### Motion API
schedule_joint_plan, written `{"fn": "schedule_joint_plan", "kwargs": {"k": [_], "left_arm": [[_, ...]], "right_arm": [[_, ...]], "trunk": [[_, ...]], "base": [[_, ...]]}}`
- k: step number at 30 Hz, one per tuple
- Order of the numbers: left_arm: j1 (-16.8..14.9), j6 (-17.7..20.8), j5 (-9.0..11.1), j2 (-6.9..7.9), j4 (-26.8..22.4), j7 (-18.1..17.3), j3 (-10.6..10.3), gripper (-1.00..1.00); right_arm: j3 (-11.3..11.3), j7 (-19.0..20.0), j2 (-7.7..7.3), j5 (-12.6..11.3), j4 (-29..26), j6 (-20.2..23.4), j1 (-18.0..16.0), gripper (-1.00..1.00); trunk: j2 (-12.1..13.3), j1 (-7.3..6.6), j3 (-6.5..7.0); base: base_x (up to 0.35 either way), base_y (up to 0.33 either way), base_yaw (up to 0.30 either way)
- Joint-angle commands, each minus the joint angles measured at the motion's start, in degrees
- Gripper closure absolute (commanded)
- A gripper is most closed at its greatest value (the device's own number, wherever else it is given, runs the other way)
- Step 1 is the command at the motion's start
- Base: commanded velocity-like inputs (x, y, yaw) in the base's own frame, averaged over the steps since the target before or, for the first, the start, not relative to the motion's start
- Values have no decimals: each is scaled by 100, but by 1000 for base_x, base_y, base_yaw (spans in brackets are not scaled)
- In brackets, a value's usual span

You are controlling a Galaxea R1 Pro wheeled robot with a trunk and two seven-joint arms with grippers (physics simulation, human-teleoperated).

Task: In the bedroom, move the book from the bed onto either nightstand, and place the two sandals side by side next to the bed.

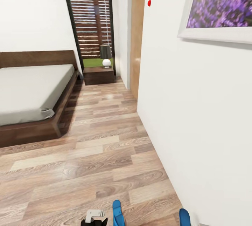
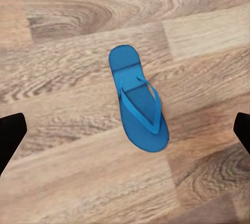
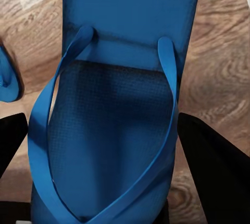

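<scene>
Head view: bedroom w/ wood-plank floor (image 1: pixel 105 156), white wall (image 1: pixel 196 114) close on the right carrying a framed purple picture (image 1: pixel 220 1). Bed (image 1: pixel 31 93) sits left, dark frame, pale mattress, headboard at the far wall. Nightstand (image 1: pixel 99 74) stands far, just right of the bed's head, w/ a small lamp (image 1: pixel 106 56) on top; behind it a tall black-framed window (image 1: pixel 91 26) shows a slatted fence. The visible part of the mattress is bare.

Two sandals: one lies flat on the floor at the near edge of the head view (image 1: pixel 118 213), just right of the left gripper (image 1: pixel 95 217). In the left wrist view that sandal (image 2: pixel 138 99) lies strap side up on the planks, apart from the gripper; the two dark fingertips (image 2: pixel 10 135) stand wide apart at either edge, so the left gripper is spread and holds nothing.

2nd sandal (image 1: pixel 184 217) shows near right, close to the wall. In the right wrist view it (image 3: pixel 114 104) sits between the two dark fingers (image 3: pixel 208 166), strap side facing the camera, off the floor; fingers close on both its edges, so the right gripper (image 3: pixel 99 182) looks to be pinching it. The other sandal's edge (image 3: pixel 8 78) shows on the floor beyond
</scene>
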Motion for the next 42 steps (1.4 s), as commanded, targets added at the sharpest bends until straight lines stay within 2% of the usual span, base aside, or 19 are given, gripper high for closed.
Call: {"fn": "schedule_joint_plan", "kwargs": {"k": [1, 9, 34, 42], "left_arm": [[-5, -22, 59, 3, 8, -7, -42, -100], [-5, -22, 61, 3, 8, -7, -40, -100], [-5, -22, 58, 3, 8, -7, -40, -100], [-5, -22, 65, 3, 8, -7, -40, -100]], "right_arm": [[-45, 31, -1, -18, 8, -3, -3, 100], [-45, 31, -1, -19, 8, 1, -3, 100], [-45, 31, -1, -19, 8, -4, -3, 100], [-45, 31, -1, -19, 8, -3, -3, 100]], "trunk": [[-2, 1, -5], [-2, 1, -12], [-2, 1, -140], [-2, 1, -147]], "base": [[213, -133, 20], [120, -88, 38], [1, -1, 227], [117, -32, 40]]}}
